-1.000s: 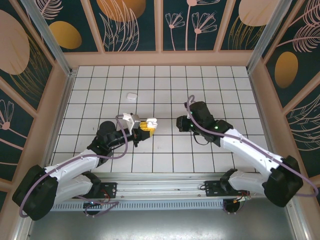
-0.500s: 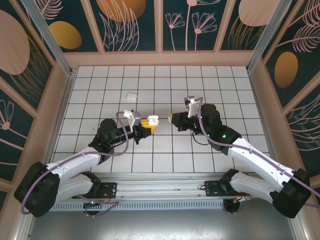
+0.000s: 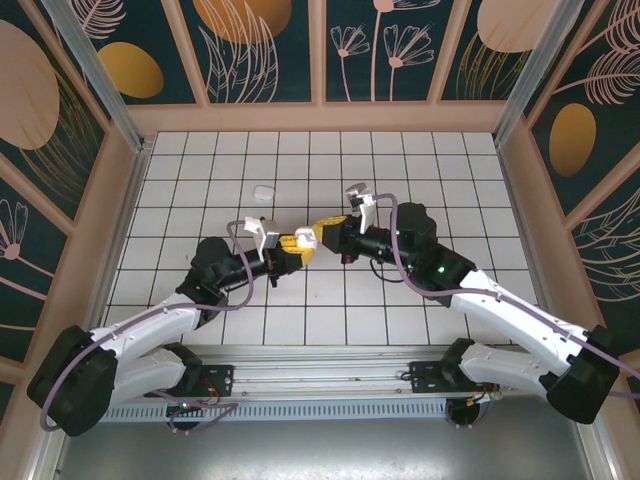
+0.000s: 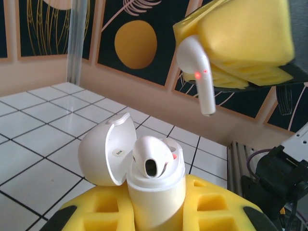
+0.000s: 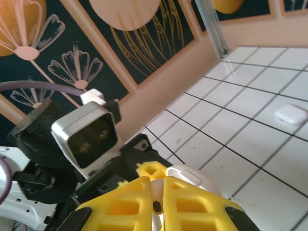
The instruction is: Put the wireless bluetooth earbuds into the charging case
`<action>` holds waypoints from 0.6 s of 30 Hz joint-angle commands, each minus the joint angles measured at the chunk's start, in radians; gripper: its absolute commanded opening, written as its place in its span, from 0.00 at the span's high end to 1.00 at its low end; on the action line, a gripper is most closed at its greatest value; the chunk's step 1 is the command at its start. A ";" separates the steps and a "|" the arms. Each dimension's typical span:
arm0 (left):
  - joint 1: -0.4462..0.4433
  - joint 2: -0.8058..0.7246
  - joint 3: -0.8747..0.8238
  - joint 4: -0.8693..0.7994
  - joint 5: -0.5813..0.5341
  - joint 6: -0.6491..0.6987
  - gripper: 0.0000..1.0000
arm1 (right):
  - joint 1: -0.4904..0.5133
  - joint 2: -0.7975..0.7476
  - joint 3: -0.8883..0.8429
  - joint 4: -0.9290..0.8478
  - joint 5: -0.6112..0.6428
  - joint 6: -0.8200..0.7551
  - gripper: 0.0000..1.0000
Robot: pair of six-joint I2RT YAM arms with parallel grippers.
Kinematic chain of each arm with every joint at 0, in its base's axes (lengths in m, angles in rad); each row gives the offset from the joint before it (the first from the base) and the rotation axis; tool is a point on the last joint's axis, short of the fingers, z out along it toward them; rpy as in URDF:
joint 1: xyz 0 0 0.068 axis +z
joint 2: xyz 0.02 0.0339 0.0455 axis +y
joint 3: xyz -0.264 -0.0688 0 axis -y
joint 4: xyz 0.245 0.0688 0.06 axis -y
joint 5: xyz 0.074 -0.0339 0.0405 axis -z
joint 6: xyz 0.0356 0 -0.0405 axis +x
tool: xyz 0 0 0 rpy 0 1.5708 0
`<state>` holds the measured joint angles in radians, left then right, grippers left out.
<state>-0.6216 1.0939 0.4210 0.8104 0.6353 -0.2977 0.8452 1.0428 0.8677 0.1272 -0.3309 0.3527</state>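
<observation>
the right claw (image 4: 211,38), upper right of the left wrist frame, is clamped on a glossy white earbud (image 4: 198,67), stem down, two red dots glowing. below it at centre, the left claw (image 3: 288,246) grips the open charging case (image 4: 155,192), another earbud (image 4: 153,156) seated inside.

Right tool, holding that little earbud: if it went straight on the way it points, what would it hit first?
The right tool would probably meet the open charging case, held in the left tool, just beyond its earbud; depth unclear.
</observation>
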 commanded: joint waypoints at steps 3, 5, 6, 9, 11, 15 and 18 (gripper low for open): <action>-0.002 -0.016 0.041 0.072 0.036 -0.037 1.00 | 0.020 -0.001 0.027 0.101 -0.036 -0.041 0.89; -0.002 -0.011 0.047 0.099 0.046 -0.058 1.00 | 0.023 0.001 0.018 0.132 -0.036 -0.041 0.89; -0.002 -0.007 0.049 0.105 0.051 -0.064 1.00 | 0.024 0.003 0.016 0.143 -0.033 -0.041 0.89; -0.002 -0.007 0.059 0.101 0.056 -0.069 1.00 | 0.025 0.004 0.005 0.177 -0.026 -0.043 0.89; -0.003 -0.014 0.061 0.099 0.057 -0.070 1.00 | 0.027 0.003 -0.002 0.192 -0.016 -0.044 0.89; -0.002 -0.029 0.061 0.099 0.055 -0.069 1.00 | 0.027 -0.002 -0.009 0.206 -0.001 -0.047 0.89; -0.002 -0.041 0.058 0.099 0.045 -0.073 1.00 | 0.027 -0.009 -0.021 0.210 0.009 -0.046 0.89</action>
<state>-0.6220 1.0771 0.4549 0.8639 0.6727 -0.3538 0.8623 1.0439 0.8658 0.2729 -0.3374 0.3206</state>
